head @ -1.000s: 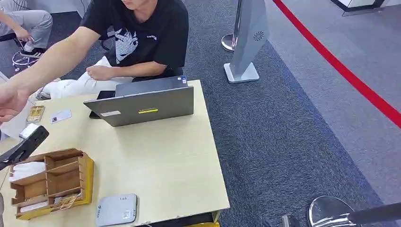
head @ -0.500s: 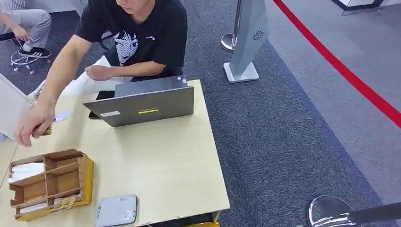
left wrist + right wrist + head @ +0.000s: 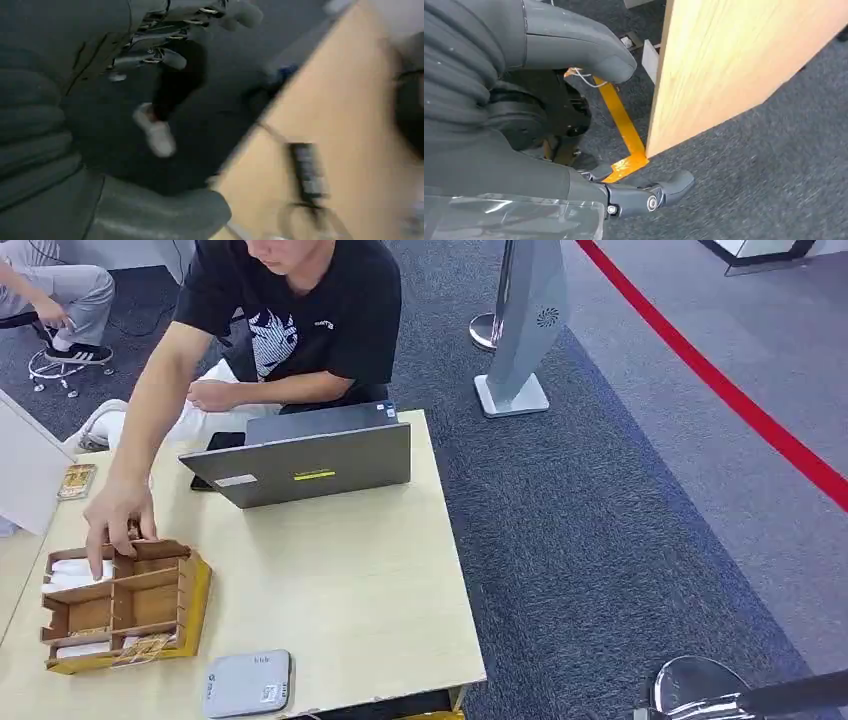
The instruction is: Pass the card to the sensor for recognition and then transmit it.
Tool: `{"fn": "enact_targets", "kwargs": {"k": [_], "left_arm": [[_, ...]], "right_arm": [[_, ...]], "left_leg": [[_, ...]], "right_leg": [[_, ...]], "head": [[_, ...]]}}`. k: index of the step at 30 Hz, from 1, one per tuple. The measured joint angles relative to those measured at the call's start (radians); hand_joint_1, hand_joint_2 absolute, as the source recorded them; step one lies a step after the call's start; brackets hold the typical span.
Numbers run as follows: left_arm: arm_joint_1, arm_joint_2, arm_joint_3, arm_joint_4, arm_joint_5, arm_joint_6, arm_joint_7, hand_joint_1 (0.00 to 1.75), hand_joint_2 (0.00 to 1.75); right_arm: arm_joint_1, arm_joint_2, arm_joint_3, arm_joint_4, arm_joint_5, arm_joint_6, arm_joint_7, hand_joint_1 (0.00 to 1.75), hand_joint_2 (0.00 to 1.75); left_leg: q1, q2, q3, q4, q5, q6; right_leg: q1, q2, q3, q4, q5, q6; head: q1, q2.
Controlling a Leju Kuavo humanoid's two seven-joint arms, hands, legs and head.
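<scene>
Wooden organizer (image 3: 130, 605): person's hand (image 3: 118, 517) covers one compartment.

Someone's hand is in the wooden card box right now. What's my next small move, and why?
Probably wait a moment before reaching in. The person's hand is inside the compartmented wooden card box, right where a card would be picked. The left hand and right hand look empty, fingers apart. Once the box is free, raising the left hand toward it seems the sensible step.
</scene>
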Motion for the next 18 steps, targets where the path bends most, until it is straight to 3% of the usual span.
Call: {"fn": "enact_targets", "kwargs": {"k": [2, 3, 4, 6, 10, 11, 12, 13, 15, 18], "left_arm": [[-0.016, -0.008, 0.028, 0.14, -0.035, -0.003, 0.028, 0.52, 1.75], [-0.023, -0.014, 0.041, 0.204, -0.046, -0.005, 0.028, 1.75, 1.75], [-0.028, -0.017, 0.051, 0.251, -0.052, -0.005, 0.028, 1.75, 1.75], [-0.038, -0.02, 0.067, 0.312, -0.057, -0.015, 0.042, 1.75, 1.75], [-0.044, -0.023, 0.072, 0.446, -0.086, -0.061, 0.221, 1.75, 1.75], [-0.044, -0.026, 0.07, 0.487, -0.12, -0.068, 0.254, 1.75, 1.75], [-0.044, -0.027, 0.065, 0.524, -0.162, -0.082, 0.288, 1.54, 1.75], [-0.044, -0.03, 0.058, 0.566, -0.203, -0.105, 0.33, 0.0, 1.75], [-0.043, -0.032, 0.044, 0.637, -0.219, -0.16, 0.387, 0.0, 1.75], [-0.045, -0.024, -0.008, 0.729, -0.2, -0.2, 0.406, 0.0, 1.75]], "right_arm": [[-0.022, 0.0, -0.02, 0.018, 0.019, 0.028, -0.004, 0.0, 1.75], [-0.03, 0.0, -0.03, 0.026, 0.026, 0.035, -0.006, 0.0, 1.75], [-0.035, 0.0, -0.036, 0.031, 0.028, 0.039, -0.008, 1.75, 1.75], [-0.042, 0.0, -0.046, 0.04, 0.03, 0.043, -0.012, 1.75, 1.75], [-0.061, 0.0, -0.069, 0.062, 0.058, 0.079, -0.022, 1.75, 1.75], [-0.067, 0.0, -0.077, 0.069, 0.06, 0.088, -0.024, 0.82, 1.75], [-0.07, 0.0, -0.083, 0.073, 0.06, 0.094, -0.026, 0.0, 1.75], [-0.071, 0.0, -0.085, 0.076, 0.059, 0.096, -0.026, 0.0, 1.75], [-0.076, 0.0, -0.09, 0.08, 0.061, 0.102, -0.023, 0.0, 1.75], [-0.09, -0.001, -0.089, 0.123, 0.077, 0.102, -0.02, 0.0, 1.75]], "left_leg": [[0.0, 0.0, 0.0, 0.0, 0.0, 0.0], [0.0, 0.0, 0.0, 0.0, 0.0, 0.0], [0.0, 0.0, 0.0, 0.0, 0.0, 0.0], [0.0, 0.0, 0.0, 0.001, 0.0, 0.0], [-0.001, 0.0, 0.0, 0.001, -0.001, 0.001], [-0.001, 0.0, 0.001, 0.001, -0.001, 0.001], [-0.001, 0.0, 0.001, 0.001, -0.001, 0.001], [-0.001, 0.0, 0.0, 0.001, -0.001, 0.001], [-0.002, 0.0, 0.0, 0.001, -0.001, 0.002], [-0.001, 0.0, 0.001, 0.001, -0.001, 0.002]], "right_leg": [[0.0, 0.0, 0.001, 0.0, 0.0, 0.0], [0.0, 0.0, 0.001, 0.0, 0.0, 0.0], [0.0, 0.0, 0.001, 0.0, 0.0, 0.0], [0.0, -0.001, 0.003, 0.0, 0.001, 0.001], [-0.001, 0.0, 0.002, 0.0, 0.001, 0.001], [-0.001, 0.0, 0.002, 0.0, 0.001, 0.001], [-0.001, 0.0, 0.002, 0.0, 0.0, 0.001], [-0.001, 0.0, 0.001, -0.001, 0.0, 0.001], [-0.001, 0.0, 0.002, -0.001, 0.0, 0.001], [-0.001, 0.0, 0.001, -0.001, 0.0, 0.001]], "head": [[0.0, 0.0], [0.0, 0.0], [0.002, 0.0], [0.003, 0.0], [0.002, 0.0], [0.002, 0.0], [0.002, 0.0], [0.002, 0.0], [0.002, 0.0], [0.003, 0.0]]}}
